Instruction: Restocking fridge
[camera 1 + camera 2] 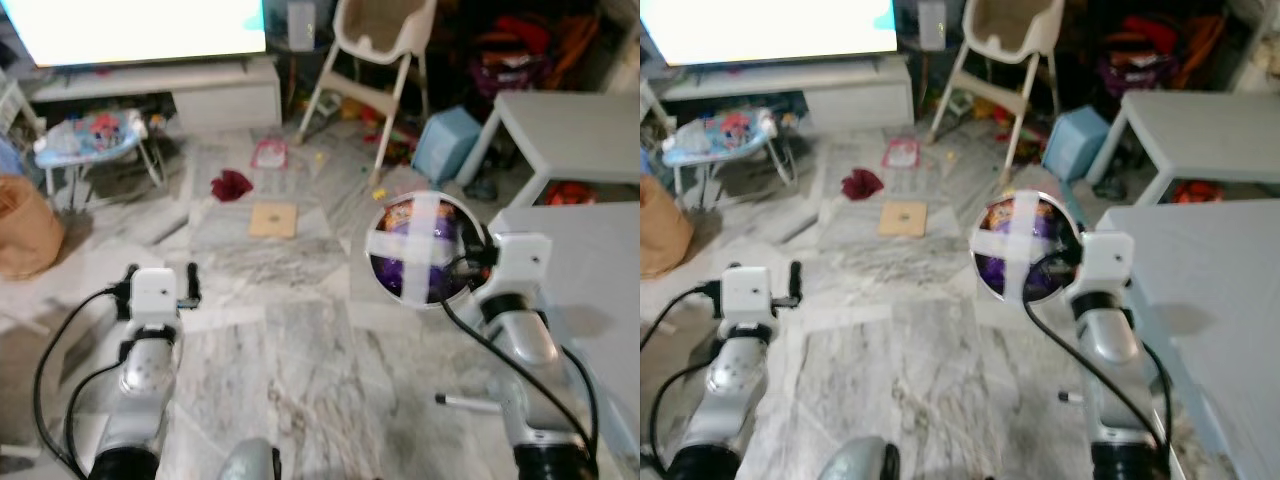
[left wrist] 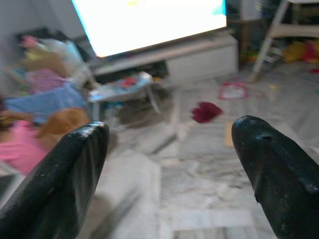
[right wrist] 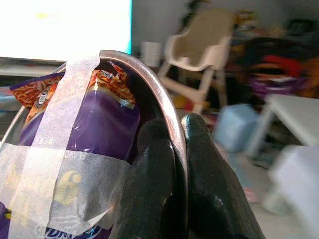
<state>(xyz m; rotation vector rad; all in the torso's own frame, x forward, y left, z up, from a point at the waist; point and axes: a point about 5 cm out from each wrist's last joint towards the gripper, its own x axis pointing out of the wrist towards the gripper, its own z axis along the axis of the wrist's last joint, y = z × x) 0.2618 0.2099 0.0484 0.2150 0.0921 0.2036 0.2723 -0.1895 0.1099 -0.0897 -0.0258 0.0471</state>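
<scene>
Round metal bowl (image 1: 422,250), packed with a purple snack packet and sealed by a cross of pale tape, is the item I am carrying for the fridge restock. It hangs off my right end effector (image 3: 169,164), to the left of that wrist, held on edge so its taped mouth faces back toward my head camera. No fridge is visible ahead, so I judge this to be the carrying stage, with placement not yet started.

Key relation: the bowl sits to the left of the right end effector, rim pinched from the side. It is round, so no long axis matters; the rim plane is near vertical. The right arm alone carries it; the left is well apart.

Right end effector: clenched on the rim, one black finger (image 3: 149,184) inside the bowl against the packet, the other outside the metal wall.

Left end effector (image 2: 169,164): spread wide, holding nothing, pointed over the marble floor (image 1: 280,350).

Pale grey surface (image 1: 590,280) lies just to my right, beside the right arm. Head views are slightly blurred.
</scene>
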